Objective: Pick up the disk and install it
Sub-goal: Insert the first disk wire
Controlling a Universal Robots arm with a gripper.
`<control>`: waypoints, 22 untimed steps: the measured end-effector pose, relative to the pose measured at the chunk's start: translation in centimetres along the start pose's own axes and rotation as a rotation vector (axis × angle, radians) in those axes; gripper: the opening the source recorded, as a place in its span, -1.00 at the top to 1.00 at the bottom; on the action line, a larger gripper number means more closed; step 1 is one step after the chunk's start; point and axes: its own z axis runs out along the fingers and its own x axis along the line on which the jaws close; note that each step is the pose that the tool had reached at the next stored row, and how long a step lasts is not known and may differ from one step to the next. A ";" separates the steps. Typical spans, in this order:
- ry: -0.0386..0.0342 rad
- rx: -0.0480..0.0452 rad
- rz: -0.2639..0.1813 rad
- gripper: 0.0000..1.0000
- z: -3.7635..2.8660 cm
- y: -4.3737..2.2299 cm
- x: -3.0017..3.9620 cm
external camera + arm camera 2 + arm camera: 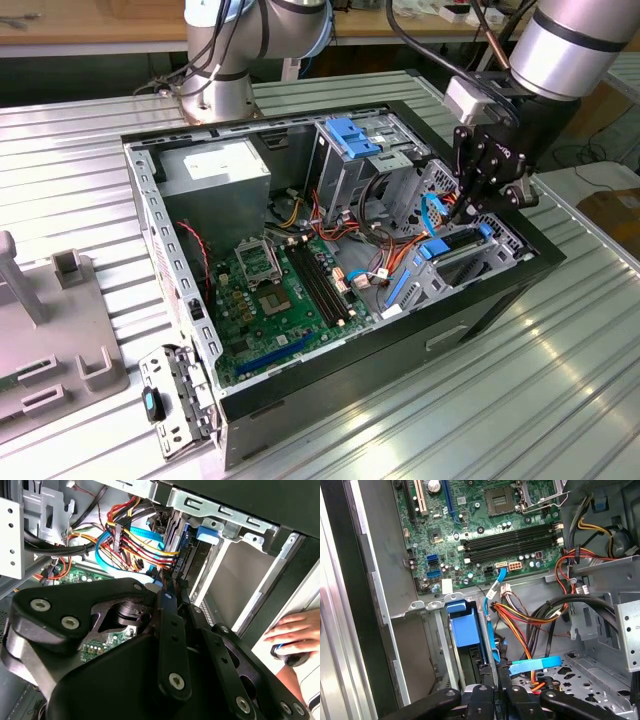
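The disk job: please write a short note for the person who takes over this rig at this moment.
Gripper: high, about level with the computer case's top rim, at the drive bay on the exterior view's right, its tip at the disk's edge.
Disk: standing on edge in the bay slot, blue carrier showing.
Done: the disk is picked up and in the bay.
Left: full seating cannot be confirmed from these views.

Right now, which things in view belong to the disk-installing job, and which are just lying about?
Job: disk in its blue carrier, sitting in the drive cage; hand at the cage.
Lying about: motherboard; power supply; wire bundle; grey fixture at the exterior view's left; bracket by the case.
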 end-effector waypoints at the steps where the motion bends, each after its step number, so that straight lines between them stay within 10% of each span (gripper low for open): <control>1: 0.0001 0.0000 0.000 0.67 0.00 0.00 0.00; 22: -0.0003 0.0014 0.007 0.67 0.33 0.33 0.32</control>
